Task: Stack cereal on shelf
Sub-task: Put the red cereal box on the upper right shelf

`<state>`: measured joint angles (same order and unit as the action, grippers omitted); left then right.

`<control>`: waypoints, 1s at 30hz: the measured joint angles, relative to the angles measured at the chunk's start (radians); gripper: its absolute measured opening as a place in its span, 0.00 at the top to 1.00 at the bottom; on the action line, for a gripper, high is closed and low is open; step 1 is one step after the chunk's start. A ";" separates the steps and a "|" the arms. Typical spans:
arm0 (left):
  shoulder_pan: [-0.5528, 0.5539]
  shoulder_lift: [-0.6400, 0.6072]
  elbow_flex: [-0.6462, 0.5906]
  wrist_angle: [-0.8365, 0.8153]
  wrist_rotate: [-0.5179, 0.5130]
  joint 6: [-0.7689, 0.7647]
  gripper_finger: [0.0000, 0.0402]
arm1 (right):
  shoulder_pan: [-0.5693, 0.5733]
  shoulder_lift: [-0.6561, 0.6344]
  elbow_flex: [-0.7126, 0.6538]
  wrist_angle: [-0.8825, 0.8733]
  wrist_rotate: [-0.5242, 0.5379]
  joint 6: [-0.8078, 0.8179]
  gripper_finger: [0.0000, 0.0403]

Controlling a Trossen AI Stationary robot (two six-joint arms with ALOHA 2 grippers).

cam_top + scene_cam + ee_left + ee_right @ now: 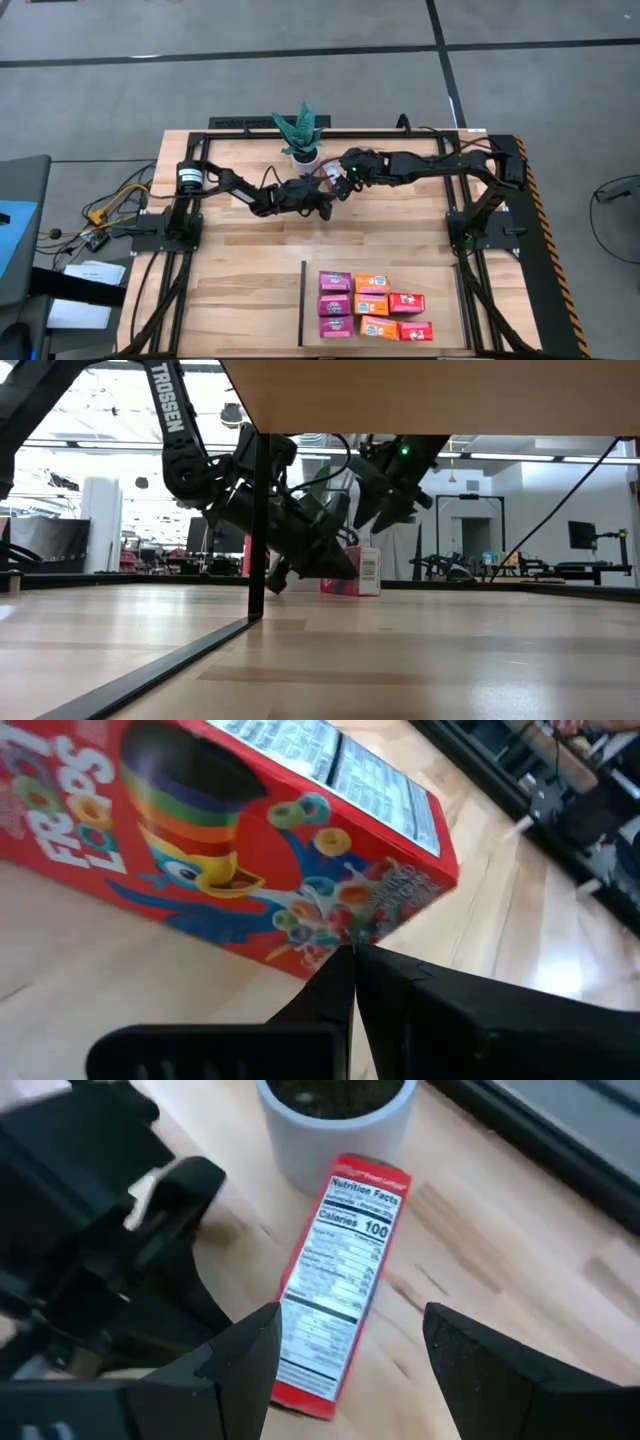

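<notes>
Hiding most of the red cereal box, left fingers together, right fingers apart.

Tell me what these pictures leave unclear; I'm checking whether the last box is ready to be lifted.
- High view: the red cereal box beside the plant pot is almost wholly hidden under both grippers.
- Left wrist view: the left gripper is shut at the box's corner; whether it touches is unclear.
- Low view: the left arm covers most of the box.
- Right wrist view: the right gripper hangs open above the box; the box's front faces away.
</notes>
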<state>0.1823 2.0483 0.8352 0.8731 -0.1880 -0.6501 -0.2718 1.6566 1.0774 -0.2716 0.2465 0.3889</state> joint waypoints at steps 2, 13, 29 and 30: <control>-0.001 0.000 -0.001 0.001 0.009 0.019 1.00 | -0.012 0.000 -0.022 0.043 -0.041 0.004 0.33; -0.011 -0.073 -0.024 -0.225 0.278 0.027 1.00 | -0.039 0.000 -0.023 0.051 -0.118 -0.068 0.20; -0.106 -0.785 -0.322 -0.629 -0.061 0.060 1.00 | -0.026 0.029 -0.019 0.143 -0.023 -0.067 0.14; -0.113 -0.828 -0.339 -0.661 -0.091 0.055 1.00 | -0.023 0.047 -0.020 0.161 -0.039 -0.078 0.13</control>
<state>0.0692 1.2204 0.4967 0.2123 -0.2787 -0.5949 -0.2950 1.7031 1.0576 -0.1108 0.2078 0.3106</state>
